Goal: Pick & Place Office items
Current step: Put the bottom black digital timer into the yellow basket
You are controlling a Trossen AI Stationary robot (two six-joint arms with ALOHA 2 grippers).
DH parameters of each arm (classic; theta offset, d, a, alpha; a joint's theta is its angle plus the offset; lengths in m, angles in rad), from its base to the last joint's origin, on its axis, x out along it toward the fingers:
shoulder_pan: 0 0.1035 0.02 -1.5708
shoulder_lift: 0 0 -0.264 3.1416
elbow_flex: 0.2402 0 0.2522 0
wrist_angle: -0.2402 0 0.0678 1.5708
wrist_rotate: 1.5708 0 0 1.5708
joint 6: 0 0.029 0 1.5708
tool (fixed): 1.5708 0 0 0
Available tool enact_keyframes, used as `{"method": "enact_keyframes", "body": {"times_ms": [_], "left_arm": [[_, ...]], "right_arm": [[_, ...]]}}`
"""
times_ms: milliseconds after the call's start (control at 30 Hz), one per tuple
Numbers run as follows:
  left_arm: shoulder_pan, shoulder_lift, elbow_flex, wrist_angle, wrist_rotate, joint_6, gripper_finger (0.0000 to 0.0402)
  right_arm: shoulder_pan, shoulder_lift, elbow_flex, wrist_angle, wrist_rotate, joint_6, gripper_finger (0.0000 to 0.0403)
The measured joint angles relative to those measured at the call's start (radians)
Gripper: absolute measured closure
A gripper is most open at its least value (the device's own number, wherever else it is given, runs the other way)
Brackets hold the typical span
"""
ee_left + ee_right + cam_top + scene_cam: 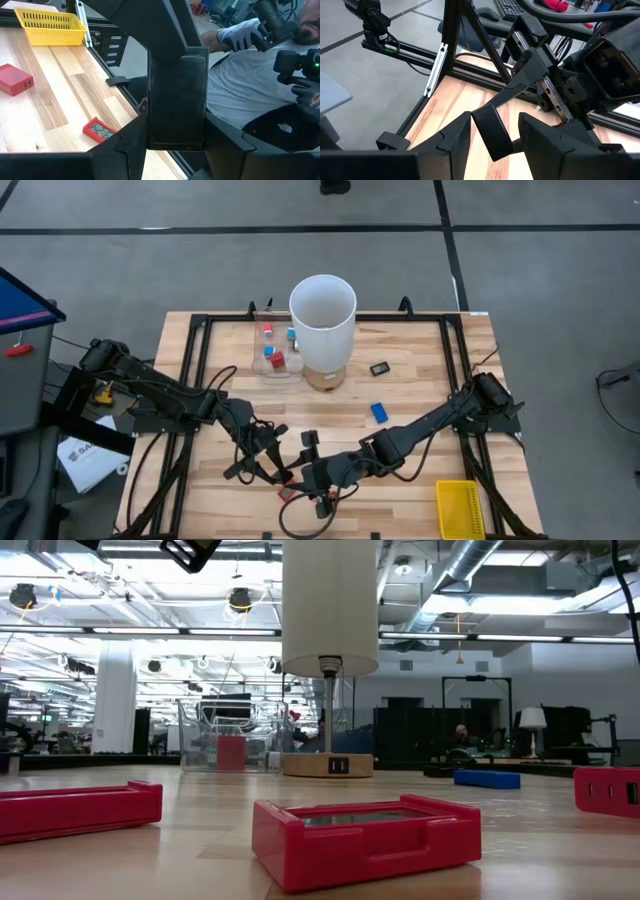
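On the pale wooden table [420, 380], well apart from the tall white cylinder [322, 320], we judge the left gripper [262, 463] pinches a black flat rectangular piece [177, 95], long axis upright, between the right gripper's [312, 477] spread fingers

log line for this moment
phase: likely handover | left end effector: shut on black piece | right end effector: open around it

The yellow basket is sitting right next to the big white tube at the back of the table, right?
No. The yellow basket sits at the table's front right corner, far from the white tube at the back. The high view shows it.
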Motion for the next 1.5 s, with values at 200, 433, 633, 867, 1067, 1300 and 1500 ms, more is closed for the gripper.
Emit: {"method": "enact_keyframes", "body": {"times_ms": [200, 433, 633, 867, 1067, 1300, 1500], "left_arm": [[0.0, 0.0, 0.0, 0.022, 0.017, -0.003, 0.0244], [-0.002, 0.0, 0.0, 0.015, 0.019, -0.007, 0.0243], [-0.002, 0.0, 0.0, 0.016, 0.033, -0.007, 0.024], [-0.002, 0.001, 0.0, 0.011, 0.033, -0.006, 0.0245], [-0.002, 0.001, 0.0, 0.01, 0.032, -0.007, 0.0239], [-0.002, 0.001, 0.0, 0.011, 0.031, -0.006, 0.0243], [-0.002, 0.001, 0.0, 0.012, 0.033, -0.008, 0.024]], "right_arm": [[-0.01, 0.019, 0.0, 0.005, -0.018, -0.004, 0.0251], [-0.021, 0.046, -0.001, 0.023, -0.022, -0.025, 0.0265], [0.006, 0.046, 0.056, -0.009, -0.021, -0.052, 0.0279], [0.007, 0.047, 0.059, -0.014, -0.022, -0.044, 0.028], [-0.002, 0.05, 0.059, -0.014, -0.04, -0.044, 0.028], [-0.002, 0.05, 0.059, -0.013, -0.04, -0.042, 0.0282], [-0.001, 0.05, 0.059, -0.013, -0.041, -0.049, 0.0304]]}}
